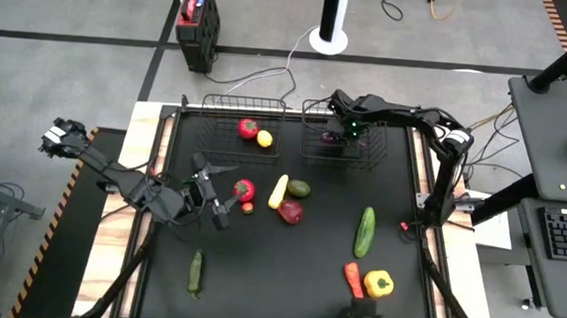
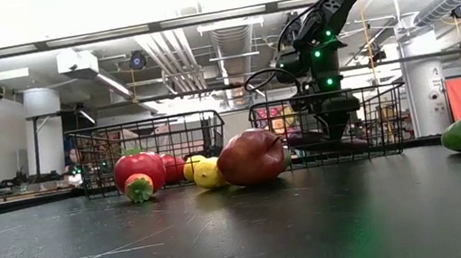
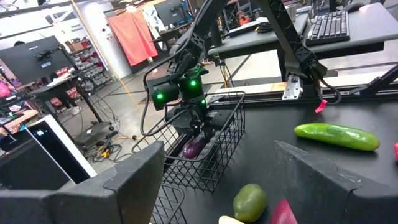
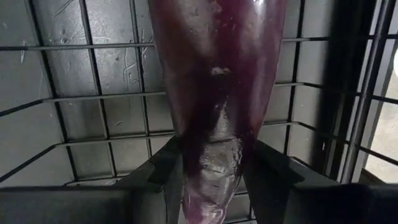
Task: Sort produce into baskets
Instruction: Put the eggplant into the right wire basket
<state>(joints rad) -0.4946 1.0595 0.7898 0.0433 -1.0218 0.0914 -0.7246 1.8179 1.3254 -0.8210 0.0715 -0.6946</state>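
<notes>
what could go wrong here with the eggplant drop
1. The right gripper is shut on the eggplant low inside the right basket; lifting out without opening could drag the eggplant back up.
2. Its fingers sit near the mesh wall and might snag it.

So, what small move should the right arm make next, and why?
Probably open the jaws and let go. The right gripper is shut on the purple eggplant and already sits low inside the right basket, with the mesh floor right behind the eggplant. After that, lifting straight up seems safest. The left gripper waits open near the tomato.
</notes>
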